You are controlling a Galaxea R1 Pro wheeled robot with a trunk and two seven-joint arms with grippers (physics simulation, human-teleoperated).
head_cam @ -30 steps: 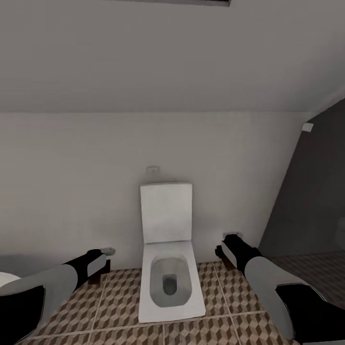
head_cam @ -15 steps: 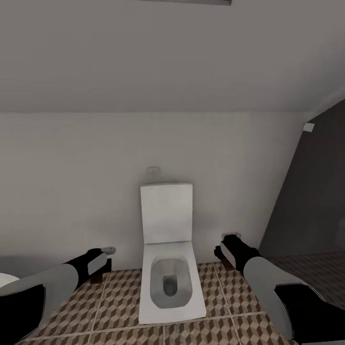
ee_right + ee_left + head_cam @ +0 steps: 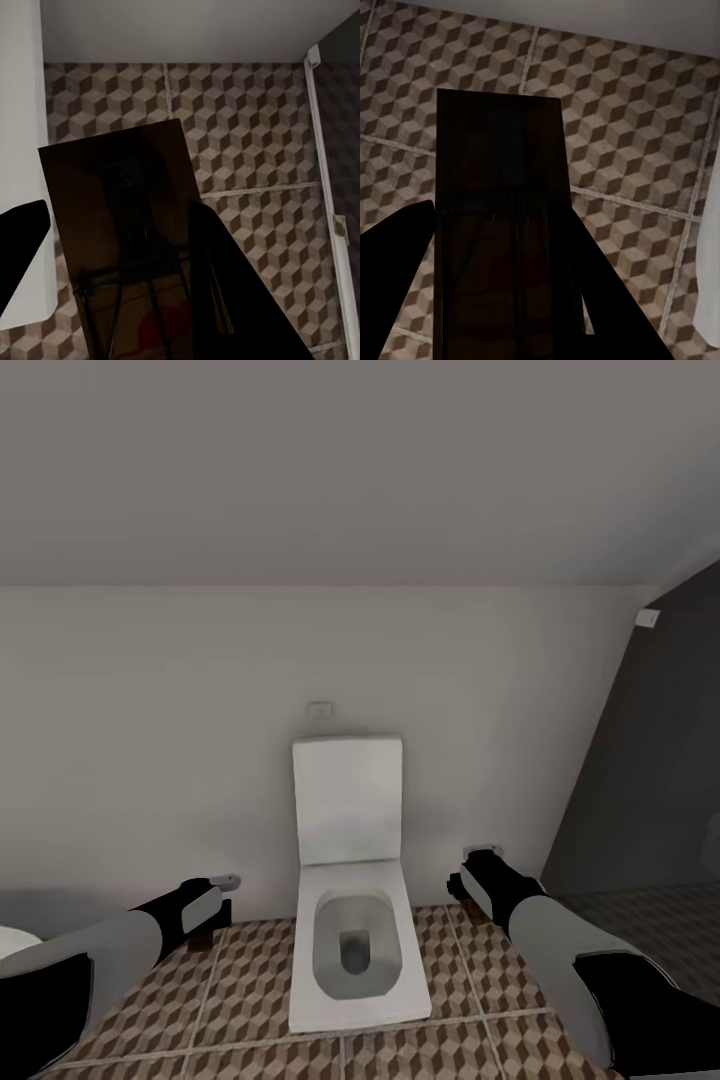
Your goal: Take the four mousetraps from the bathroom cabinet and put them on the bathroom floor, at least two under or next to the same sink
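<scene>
The head view faces a white wall with a square white toilet (image 3: pixel 352 920) set against it, lid up and bowl open. The bowl holds only a dark drain opening at its bottom. A small plate (image 3: pixel 320 710) sits on the wall above the lid.

The floor (image 3: pixel 240 1000) is tiled in a brown, beige and tan cube pattern with pale grout lines. Both arms reach forward, one on each side of the toilet, well apart from it.

The left hand (image 3: pixel 215 905) is clamped on a mousetrap (image 3: pixel 502 225). In the left wrist view this trap is a flat dark brown slab gripped between the two dark fingers (image 3: pixel 394 255), its long axis running straight out along the fingers and away from the wrist, its far short edge hanging above the tiles. Thin wire lines cross its near half.

The right hand (image 3: pixel 478 875) grips a second trap (image 3: pixel 127 225) in the same way. Its long axis also runs out along the fingers, tilted slightly to one side, with wire parts visible on the near half. Below it lie the tiles, with the toilet's white side (image 3: pixel 22 150) close by and a pale door frame (image 3: pixel 324 165) on the other side.
</scene>
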